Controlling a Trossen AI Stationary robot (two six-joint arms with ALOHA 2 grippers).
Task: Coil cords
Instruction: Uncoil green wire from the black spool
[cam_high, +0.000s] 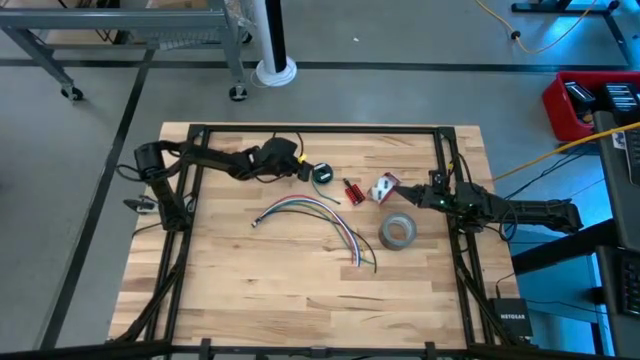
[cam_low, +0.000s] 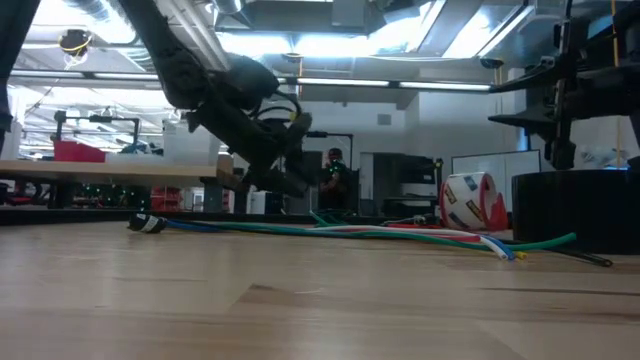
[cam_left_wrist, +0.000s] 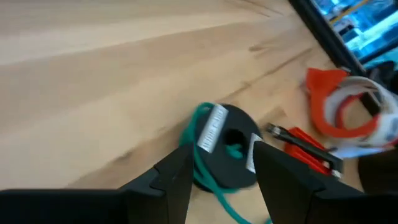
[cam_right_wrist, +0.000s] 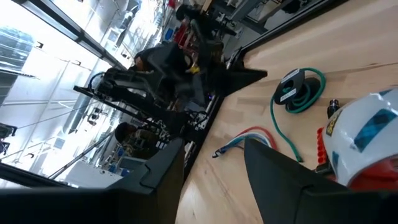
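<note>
The wooden table (cam_high: 250, 270) stands on a grey floor, inside a black frame. Near its middle lies the bundle of multicoloured cords (cam_high: 318, 222), loose and uncoiled, running in a long curve from about 9 o'clock of the centre down to 5 o'clock, where the strand ends fan apart. In the low view the same strands (cam_low: 400, 235) lie flat on the wood.

The dark green wire (cam_high: 321, 173) is at 12 o'clock from the bundle, wound on a small black spool (cam_left_wrist: 227, 152) with a loose tail coming off it. The left gripper (cam_high: 298, 160) hangs just at 9 o'clock of this spool; its fingers (cam_left_wrist: 177, 177) are spread and hold nothing, with the spool between and beyond them.

The right gripper (cam_high: 418, 196) waits at 3 o'clock of the table, its fingers apart and empty, beside the red-and-white tape dispenser (cam_high: 385, 187). The grey tape roll (cam_high: 397, 232) lies at 6 o'clock from the dispenser, and a small red tool (cam_high: 353, 191) lies between spool and dispenser.
</note>
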